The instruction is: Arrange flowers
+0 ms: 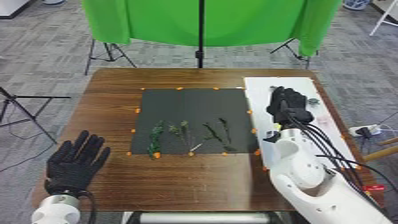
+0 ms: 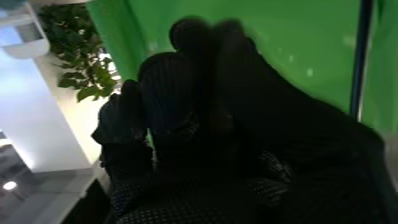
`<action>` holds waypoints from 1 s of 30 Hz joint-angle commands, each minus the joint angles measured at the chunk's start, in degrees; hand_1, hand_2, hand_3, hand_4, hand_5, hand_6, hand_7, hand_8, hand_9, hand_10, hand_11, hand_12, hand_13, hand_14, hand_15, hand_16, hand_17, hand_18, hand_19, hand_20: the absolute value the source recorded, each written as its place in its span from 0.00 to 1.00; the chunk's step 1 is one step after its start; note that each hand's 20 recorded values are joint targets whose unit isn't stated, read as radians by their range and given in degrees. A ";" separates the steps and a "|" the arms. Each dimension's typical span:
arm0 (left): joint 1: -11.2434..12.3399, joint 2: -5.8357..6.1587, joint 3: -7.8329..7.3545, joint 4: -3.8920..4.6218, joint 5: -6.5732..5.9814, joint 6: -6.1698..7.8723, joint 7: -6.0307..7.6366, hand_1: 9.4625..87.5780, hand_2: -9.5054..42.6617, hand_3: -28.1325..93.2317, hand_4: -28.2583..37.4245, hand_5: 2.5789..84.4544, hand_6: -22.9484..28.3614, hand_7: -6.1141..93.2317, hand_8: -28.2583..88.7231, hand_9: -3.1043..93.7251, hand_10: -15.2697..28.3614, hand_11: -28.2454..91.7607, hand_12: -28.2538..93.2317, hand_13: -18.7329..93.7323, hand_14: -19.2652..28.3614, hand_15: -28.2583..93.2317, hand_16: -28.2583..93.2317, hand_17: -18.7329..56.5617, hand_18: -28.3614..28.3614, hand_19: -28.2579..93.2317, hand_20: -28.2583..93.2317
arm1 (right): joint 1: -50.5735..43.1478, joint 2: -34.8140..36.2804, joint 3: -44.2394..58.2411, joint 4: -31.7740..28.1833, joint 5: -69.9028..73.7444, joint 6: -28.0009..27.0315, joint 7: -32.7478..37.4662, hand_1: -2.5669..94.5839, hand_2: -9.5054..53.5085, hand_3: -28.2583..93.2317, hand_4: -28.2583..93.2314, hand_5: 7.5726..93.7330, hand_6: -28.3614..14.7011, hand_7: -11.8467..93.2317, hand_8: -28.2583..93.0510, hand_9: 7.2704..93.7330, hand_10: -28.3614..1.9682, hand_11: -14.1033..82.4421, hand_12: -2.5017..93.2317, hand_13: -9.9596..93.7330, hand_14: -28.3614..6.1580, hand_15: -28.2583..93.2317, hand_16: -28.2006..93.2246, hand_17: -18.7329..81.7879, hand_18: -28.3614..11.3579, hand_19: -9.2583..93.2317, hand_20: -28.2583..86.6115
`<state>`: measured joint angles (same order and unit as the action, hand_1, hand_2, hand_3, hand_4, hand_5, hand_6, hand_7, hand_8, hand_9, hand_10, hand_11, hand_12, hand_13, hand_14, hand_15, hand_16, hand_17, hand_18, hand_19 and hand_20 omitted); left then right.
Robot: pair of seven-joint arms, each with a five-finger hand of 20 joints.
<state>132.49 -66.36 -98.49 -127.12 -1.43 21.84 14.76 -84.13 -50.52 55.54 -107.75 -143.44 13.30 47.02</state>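
We judge that a low inward sweep by the right hand (image 1: 290, 106) could snag the thin, leafy stems (image 1: 155, 137), since they lie loose between both hands on the flat, dark mat (image 1: 191, 102). Beside the right hand, on the smooth white board (image 1: 284, 81), sits perhaps a tufted flower head (image 1: 313, 101). We cannot tell that hand's grip; the left hand's (image 1: 73, 162) fingers spread apart.
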 commanded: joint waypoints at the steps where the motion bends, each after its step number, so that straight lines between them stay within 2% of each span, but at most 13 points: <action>1: 0.94 -0.43 -0.23 0.26 -0.10 0.15 -0.10 0.26 0.55 0.87 0.08 0.61 0.64 0.27 0.16 0.48 0.73 0.45 0.34 0.44 0.72 0.58 0.17 0.19 0.73 0.50 0.36 | -3.41 2.40 4.14 -0.72 5.28 -9.78 1.32 0.61 0.00 0.82 0.00 0.63 0.54 0.27 0.13 0.62 0.41 0.31 0.19 0.69 0.43 0.71 0.50 0.51 0.07 0.96 0.60; 5: 0.73 -0.70 0.02 0.66 1.25 0.49 -0.50 0.26 0.55 0.87 0.08 0.61 0.64 0.27 0.16 0.48 0.73 0.45 0.34 0.44 0.72 0.58 0.17 0.19 0.73 0.50 0.36 | -3.02 2.45 3.38 1.46 6.23 -9.96 0.45 0.62 0.00 0.80 0.00 0.61 0.55 0.25 0.14 0.60 0.45 0.27 0.17 0.70 0.44 0.67 0.49 0.50 0.07 0.95 0.60; 9: 0.79 -0.78 0.15 0.86 1.11 0.75 -0.44 0.26 0.55 0.87 0.07 0.61 0.64 0.27 0.16 0.48 0.73 0.45 0.34 0.44 0.72 0.58 0.17 0.19 0.73 0.50 0.36 | -0.93 2.02 1.15 4.54 6.81 -10.39 -0.16 0.66 0.00 0.76 0.00 0.61 0.57 0.25 0.14 0.60 0.48 0.27 0.17 0.70 0.47 0.65 0.50 0.50 0.09 0.95 0.61; 12: 0.57 -0.63 0.32 0.98 1.12 0.54 -0.40 0.26 0.55 0.87 0.08 0.61 0.64 0.27 0.16 0.48 0.73 0.45 0.34 0.44 0.72 0.58 0.17 0.19 0.73 0.49 0.36 | -0.34 1.73 0.12 5.87 6.43 -8.15 0.65 0.68 0.00 0.72 0.00 0.67 0.60 0.30 0.14 0.68 0.48 0.32 0.20 0.72 0.49 0.67 0.53 0.50 0.10 0.94 0.61; 13: 0.69 -0.62 0.28 0.92 1.08 0.55 -0.33 0.26 0.55 0.87 0.07 0.61 0.64 0.27 0.16 0.48 0.73 0.45 0.34 0.44 0.72 0.58 0.17 0.19 0.73 0.50 0.36 | -0.22 1.67 -0.12 6.12 6.26 -7.05 0.75 0.70 0.00 0.71 0.00 0.69 0.60 0.33 0.19 0.71 0.48 0.33 0.23 0.73 0.49 0.69 0.53 0.50 0.10 0.94 0.62; 14: 0.81 -0.67 0.23 0.88 1.06 0.48 -0.29 0.26 0.55 0.87 0.08 0.61 0.64 0.27 0.16 0.48 0.73 0.45 0.34 0.44 0.72 0.58 0.17 0.19 0.73 0.49 0.36 | -0.16 1.65 -0.27 6.09 6.19 -6.13 0.86 0.80 0.00 0.48 0.15 0.71 0.60 0.38 0.24 0.77 0.51 0.29 0.30 0.74 0.49 0.70 0.53 0.51 0.10 0.93 0.62; 15: 1.01 -0.70 0.13 0.74 0.95 0.47 -0.30 0.26 0.55 0.87 0.08 0.61 0.64 0.27 0.16 0.48 0.73 0.45 0.34 0.44 0.72 0.58 0.17 0.20 0.73 0.49 0.36 | -0.30 1.62 -0.09 5.73 6.10 -5.93 0.87 0.95 0.00 0.11 0.42 0.74 0.61 0.44 0.29 0.84 0.54 0.27 0.41 0.75 0.50 0.73 0.53 0.51 0.10 0.94 0.63; 16: 1.07 -0.73 0.12 0.73 0.94 0.39 -0.26 0.26 0.55 0.87 0.08 0.61 0.64 0.27 0.16 0.48 0.73 0.45 0.34 0.44 0.72 0.58 0.17 0.20 0.73 0.49 0.36 | -0.36 1.70 0.05 5.15 6.43 -5.66 0.91 0.99 0.00 0.03 0.49 0.75 0.62 0.48 0.32 0.86 0.55 0.28 0.44 0.76 0.50 0.73 0.54 0.52 0.10 0.94 0.64; 18: 0.95 -0.72 0.08 0.67 0.79 0.35 -0.23 0.26 0.55 0.87 0.08 0.61 0.64 0.27 0.16 0.48 0.73 0.45 0.34 0.44 0.72 0.58 0.17 0.20 0.73 0.49 0.36 | -0.35 1.88 0.49 3.24 7.30 -5.77 1.08 1.00 0.00 0.00 0.54 0.77 0.63 0.50 0.35 0.89 0.56 0.29 0.48 0.77 0.49 0.75 0.54 0.53 0.10 0.94 0.64; 24: 1.49 -0.71 -0.45 0.16 0.53 -0.33 0.11 0.26 0.55 0.87 0.08 0.60 0.64 0.27 0.16 0.48 0.73 0.45 0.34 0.44 0.72 0.58 0.17 0.19 0.73 0.50 0.36 | 4.06 1.11 -1.58 -4.42 12.84 -4.97 -2.29 1.00 0.00 0.00 0.56 0.78 0.63 0.51 0.37 0.90 0.55 0.29 0.49 0.78 0.50 0.74 0.54 0.53 0.09 0.95 0.64; 26: 1.14 -0.50 -0.30 0.21 0.55 -0.12 0.07 0.26 0.54 0.87 0.08 0.61 0.64 0.27 0.16 0.48 0.73 0.45 0.34 0.44 0.72 0.58 0.17 0.19 0.73 0.50 0.36 | 7.63 -0.06 -4.00 -5.95 15.89 -7.08 -3.96 1.00 0.00 0.00 0.57 0.77 0.63 0.51 0.37 0.90 0.55 0.29 0.49 0.78 0.50 0.74 0.54 0.53 0.09 0.95 0.64; 28: 0.57 -0.36 0.16 0.32 0.66 -0.01 -0.03 0.26 0.54 0.87 0.08 0.61 0.64 0.27 0.16 0.48 0.73 0.45 0.34 0.44 0.72 0.58 0.17 0.19 0.73 0.50 0.36 | 11.73 -1.80 -6.73 -6.44 19.28 -11.67 -6.54 1.00 0.00 0.00 0.57 0.76 0.64 0.51 0.38 0.89 0.54 0.29 0.49 0.77 0.49 0.74 0.55 0.53 0.09 0.95 0.64; 30: -0.16 -0.14 0.67 0.46 0.99 0.01 -0.11 0.26 0.54 0.87 0.08 0.61 0.64 0.27 0.16 0.48 0.73 0.45 0.34 0.44 0.72 0.58 0.17 0.19 0.73 0.50 0.36 | 16.43 -4.15 -11.23 -5.13 21.29 -12.32 -8.74 1.00 0.00 0.00 0.58 0.75 0.63 0.52 0.38 0.88 0.53 0.28 0.49 0.76 0.49 0.74 0.55 0.52 0.09 0.95 0.63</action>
<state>132.92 -66.60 -98.76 -126.83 -0.64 21.85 14.92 -81.78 -48.46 53.13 -111.59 -127.65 7.14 45.69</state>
